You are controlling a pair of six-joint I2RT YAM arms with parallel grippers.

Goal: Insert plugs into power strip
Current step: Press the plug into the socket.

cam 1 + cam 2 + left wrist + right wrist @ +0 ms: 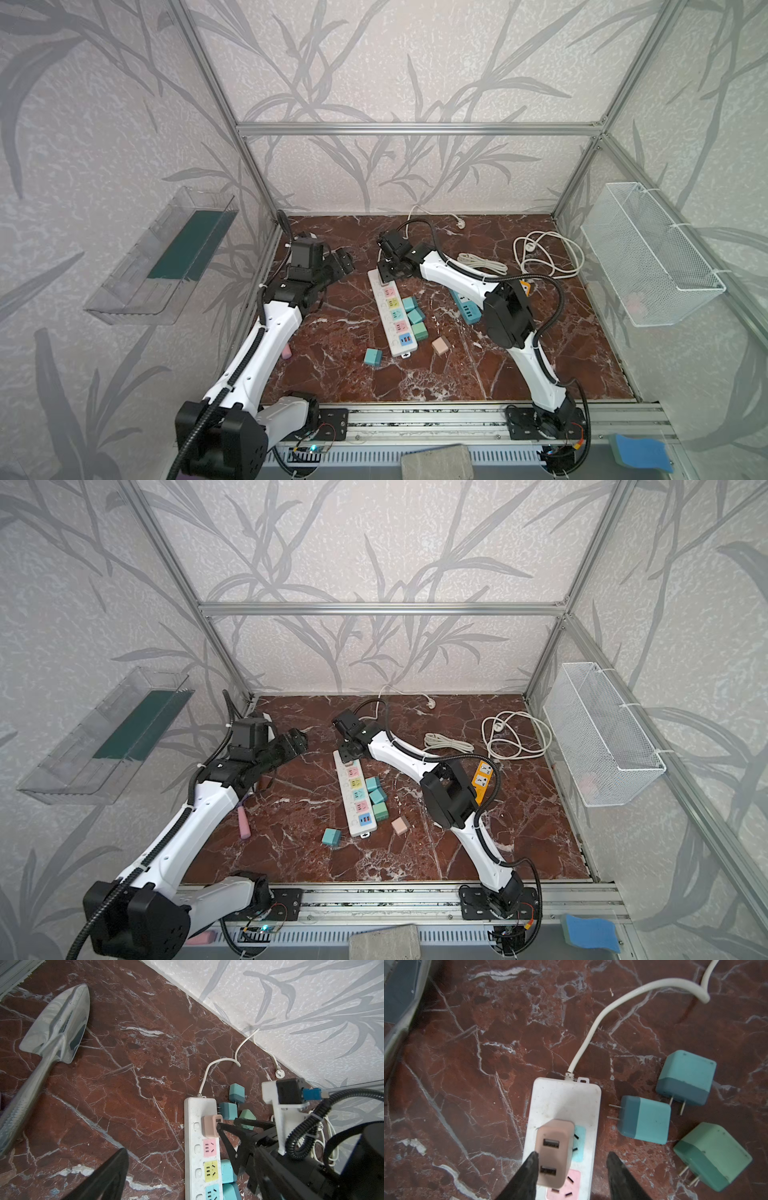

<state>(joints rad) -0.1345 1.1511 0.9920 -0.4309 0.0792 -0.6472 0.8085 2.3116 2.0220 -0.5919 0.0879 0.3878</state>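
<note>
The white power strip lies along the middle of the marble floor, with coloured sockets in a row. A pale pink plug stands on its socket nearest the cord; how deep it sits I cannot tell. My right gripper is open around this plug: one finger touches its side, the other stands well clear. In both top views that gripper hides the plug. Loose teal plugs and a green plug lie beside the strip. My left gripper hovers open and empty to the strip's left.
More plugs lie by the strip: a teal one and a pink one. A silver trowel rests at the left. A teal strip, coiled white cables and a wire basket sit to the right.
</note>
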